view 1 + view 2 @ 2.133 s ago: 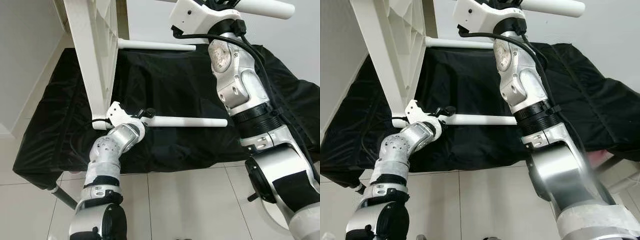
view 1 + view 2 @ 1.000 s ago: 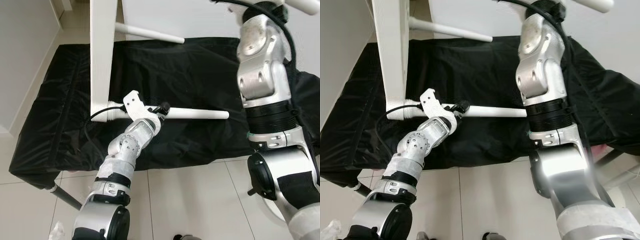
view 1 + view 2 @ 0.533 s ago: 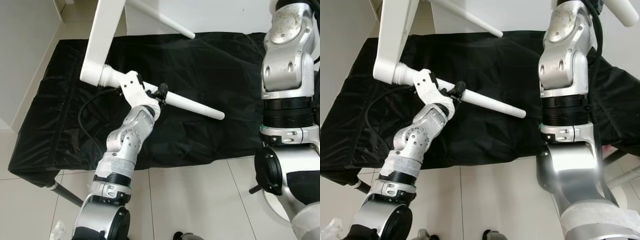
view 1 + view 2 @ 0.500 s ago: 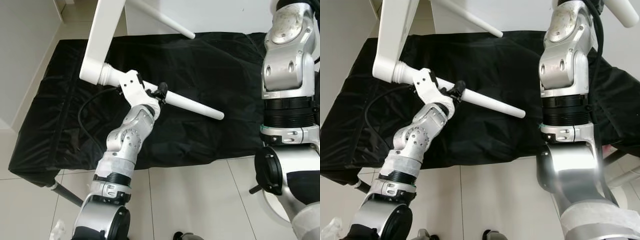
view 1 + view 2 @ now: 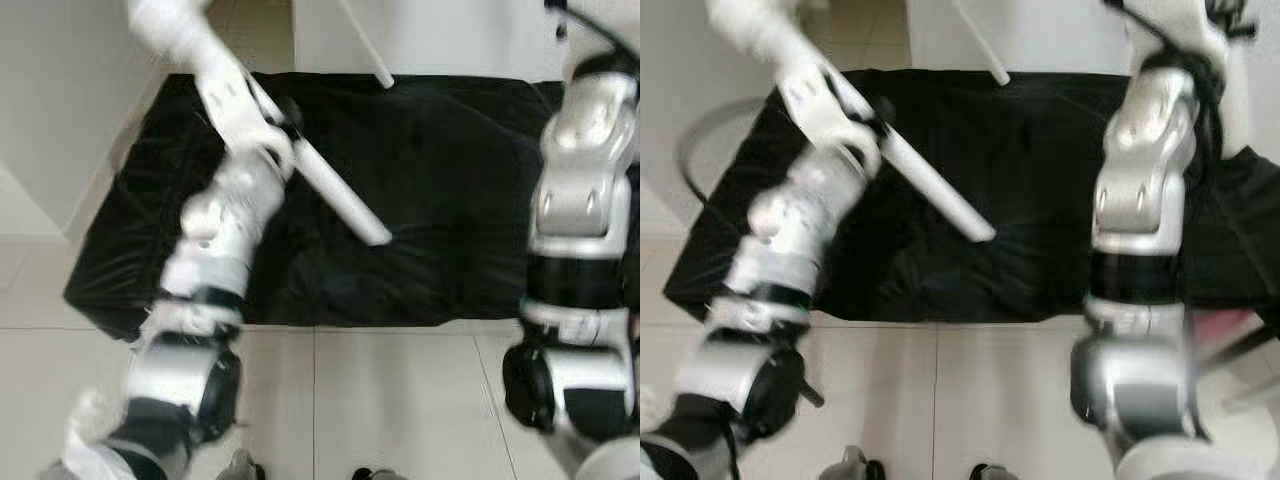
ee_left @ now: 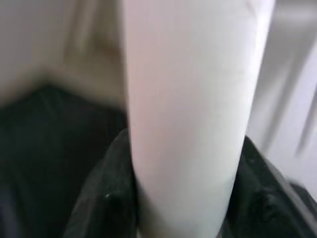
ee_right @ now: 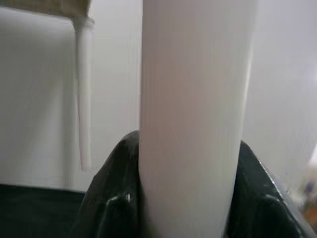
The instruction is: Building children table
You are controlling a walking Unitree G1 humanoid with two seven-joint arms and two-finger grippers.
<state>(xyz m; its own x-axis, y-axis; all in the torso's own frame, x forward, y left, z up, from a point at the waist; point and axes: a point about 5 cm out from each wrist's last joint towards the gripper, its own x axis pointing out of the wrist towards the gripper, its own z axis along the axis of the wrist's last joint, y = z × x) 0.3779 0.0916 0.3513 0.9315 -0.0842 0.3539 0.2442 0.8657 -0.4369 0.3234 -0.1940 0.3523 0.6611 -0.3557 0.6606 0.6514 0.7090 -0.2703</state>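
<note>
L gripper clenched on white table leg, leg slanting toward 5 o'clock over black-draped bench. R gripper grips another white leg, prob. same table; frames blurry.

My feed is smeared with motion blur. On my left, the left gripper sits clamped round a white table leg, which slants down over the black cloth — its free end hanging above the fabric's middle. A second leg pokes in at the top edge. My right arm rises on the right side. Below the cloth lies pale tiled floor.
</note>
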